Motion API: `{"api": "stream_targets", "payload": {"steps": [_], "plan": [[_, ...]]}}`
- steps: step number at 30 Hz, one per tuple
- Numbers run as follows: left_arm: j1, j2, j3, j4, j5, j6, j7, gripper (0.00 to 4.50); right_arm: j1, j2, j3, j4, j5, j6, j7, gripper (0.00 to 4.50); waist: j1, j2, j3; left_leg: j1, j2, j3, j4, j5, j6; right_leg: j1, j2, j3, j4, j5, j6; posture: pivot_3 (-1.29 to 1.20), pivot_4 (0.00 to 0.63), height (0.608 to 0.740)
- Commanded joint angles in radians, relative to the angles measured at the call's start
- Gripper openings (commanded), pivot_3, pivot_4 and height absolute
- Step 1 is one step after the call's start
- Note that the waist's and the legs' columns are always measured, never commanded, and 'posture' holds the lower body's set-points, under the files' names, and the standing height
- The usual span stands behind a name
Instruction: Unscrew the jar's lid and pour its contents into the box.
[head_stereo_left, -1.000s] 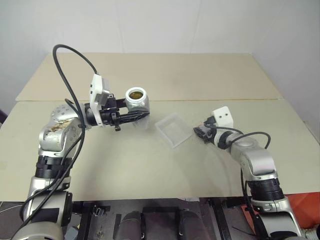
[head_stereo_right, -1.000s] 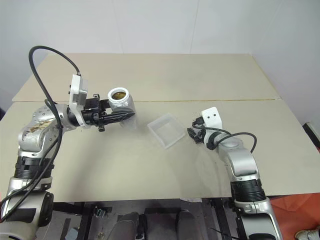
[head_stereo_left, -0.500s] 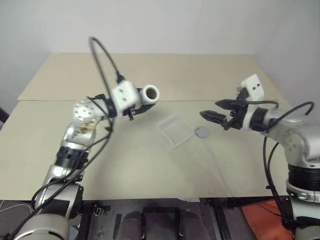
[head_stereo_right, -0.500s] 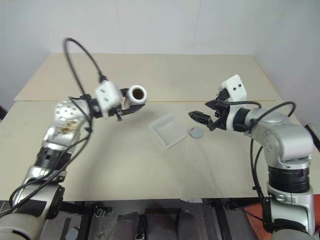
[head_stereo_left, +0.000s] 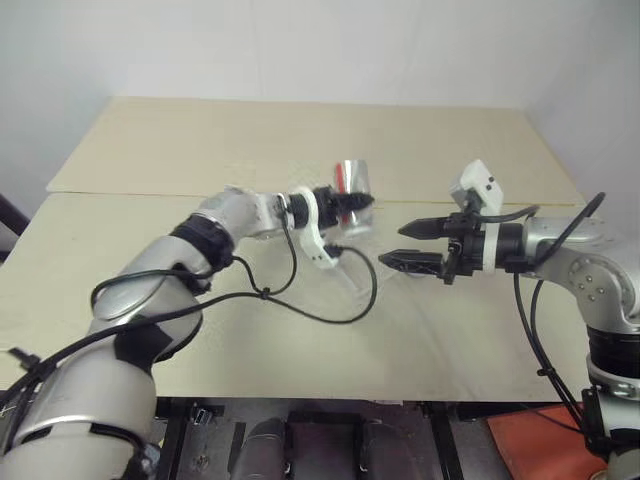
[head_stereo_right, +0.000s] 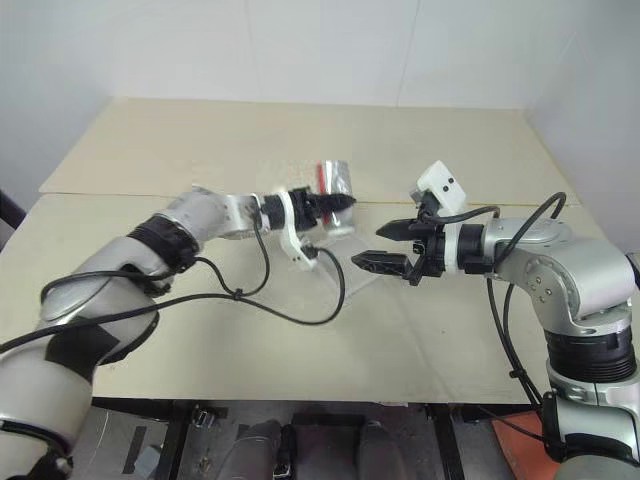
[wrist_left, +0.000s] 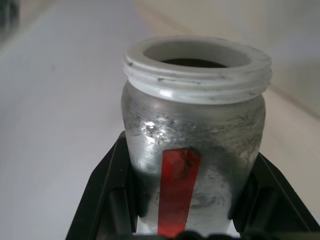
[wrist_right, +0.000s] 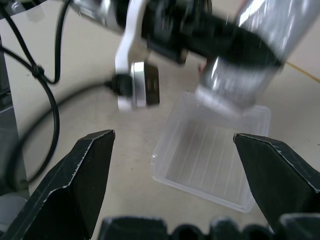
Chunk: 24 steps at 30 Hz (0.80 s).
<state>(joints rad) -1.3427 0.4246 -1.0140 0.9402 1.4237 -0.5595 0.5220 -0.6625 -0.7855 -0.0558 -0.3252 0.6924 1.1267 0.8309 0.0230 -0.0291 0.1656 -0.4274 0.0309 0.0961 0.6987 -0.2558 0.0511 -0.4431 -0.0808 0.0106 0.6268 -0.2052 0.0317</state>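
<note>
One open jar (head_stereo_left: 351, 185), its lid already off, hangs tipped mouth-down over the box (wrist_right: 212, 161), pinched around its body between the black fingers of the left gripper (head_stereo_right: 322, 207). The jar's white threaded rim (wrist_left: 197, 67) sits just above the far edge of the clear tray, which rests on the tan table (head_stereo_left: 300, 130). No bits can be made out on the tray's ribbed floor, and the contents cannot be seen inside the dark mouth of the jar. The pouring step appears to be in hand. To the side of the box away from the jar, the right gripper (head_stereo_left: 418, 246) hovers with its fingers spread wide and nothing between them, pointing toward the tray. The next move likely calls for a steeper tilt or a shake, keeping the mouth over the tray so nothing spills onto the table.
</note>
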Motion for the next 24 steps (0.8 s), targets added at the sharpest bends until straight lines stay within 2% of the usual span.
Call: {"api": "stream_targets", "payload": {"steps": [1, 11, 16, 20, 23, 24], "plan": [[-0.069, -0.015, -0.017, 0.029, 0.037, 0.068, 0.065, 1.91, -0.001, -0.007, -0.059, -0.054, 0.037, 0.017, -0.029, 4.46, -0.003, 0.000, 0.000, 0.000, 0.000, 0.000, 0.000, 0.000, 0.000, 0.000, 0.000, 0.000, 0.001, 0.000, 0.000, 0.00, 0.150, 0.740], [-0.078, -0.021, -0.020, 0.042, 0.029, 0.109, 0.123, 1.91, 0.029, -0.010, -0.065, -0.087, 0.065, 0.017, -0.065, 4.46, -0.007, 0.000, 0.000, -0.001, 0.000, -0.003, 0.001, 0.000, 0.000, -0.001, -0.001, 0.000, 0.002, 0.000, 0.000, 0.00, 0.150, 0.740], [-0.071, 0.001, 0.028, 0.052, -0.041, 0.074, 0.098, 1.91, 0.024, -0.015, -0.054, -0.072, 0.063, 0.001, -0.060, 4.46, -0.009, 0.000, 0.000, -0.001, 0.000, -0.003, 0.001, 0.000, 0.000, -0.001, -0.001, 0.000, 0.002, 0.000, 0.000, 0.00, 0.150, 0.740], [-0.026, 0.037, 0.187, 0.080, -0.281, -0.050, -0.045, 1.91, 0.020, -0.021, -0.053, -0.062, 0.054, -0.016, -0.055, 4.46, -0.010, 0.000, 0.000, -0.001, 0.000, -0.004, 0.001, 0.000, 0.000, -0.001, -0.001, 0.000, 0.002, 0.000, 0.000, 0.00, 0.150, 0.740], [0.120, 0.033, 0.493, 0.058, -0.788, -0.101, -0.450, 1.91, 0.036, -0.005, -0.079, -0.060, 0.048, -0.054, -0.071, 4.46, -0.017, 0.001, -0.001, 0.001, 0.001, -0.004, 0.001, 0.000, 0.000, 0.000, -0.002, 0.001, 0.003, 0.000, 0.000, 0.00, 0.150, 0.740], [0.176, 0.018, 0.589, 0.001, -0.949, -0.036, -0.590, 1.91, 0.044, -0.002, -0.084, -0.062, 0.046, -0.070, -0.073, 4.46, -0.021, 0.001, -0.001, 0.003, 0.002, -0.004, 0.001, 0.001, -0.001, 0.000, -0.003, 0.001, 0.003, 0.000, 0.000, 0.00, 0.150, 0.740]]}}
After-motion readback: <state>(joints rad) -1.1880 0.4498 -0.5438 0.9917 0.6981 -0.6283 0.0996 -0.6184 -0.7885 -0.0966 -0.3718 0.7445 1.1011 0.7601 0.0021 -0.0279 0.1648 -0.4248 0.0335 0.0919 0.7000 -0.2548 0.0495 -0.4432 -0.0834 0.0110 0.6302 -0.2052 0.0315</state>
